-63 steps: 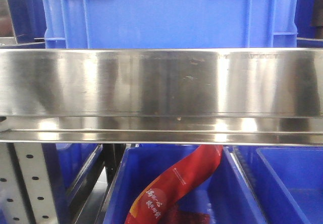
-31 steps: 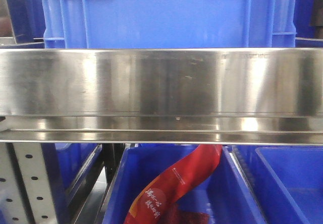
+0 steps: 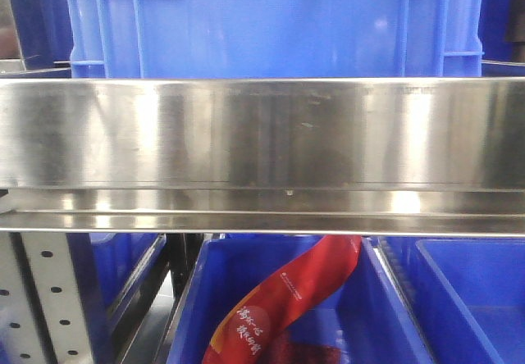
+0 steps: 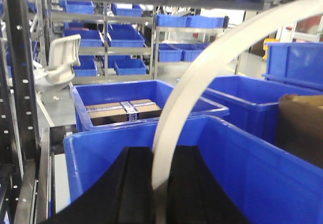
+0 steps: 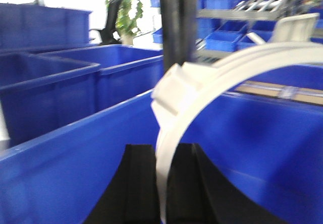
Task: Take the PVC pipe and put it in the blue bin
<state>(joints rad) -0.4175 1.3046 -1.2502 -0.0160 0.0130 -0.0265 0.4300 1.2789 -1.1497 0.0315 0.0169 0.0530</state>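
Nothing has moved around the steel shelf (image 3: 262, 134).

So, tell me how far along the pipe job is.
Done: the right gripper has the PVC pipe clamped. In hand: it hangs at the blue bin wall; the left gripper holds the pipe too. Left: release it inside the bin.

Metal shelving racks (image 4: 108, 30) stacked with blue storage crates (image 4: 123, 35) line a pale warehouse floor (image 4: 58, 105).
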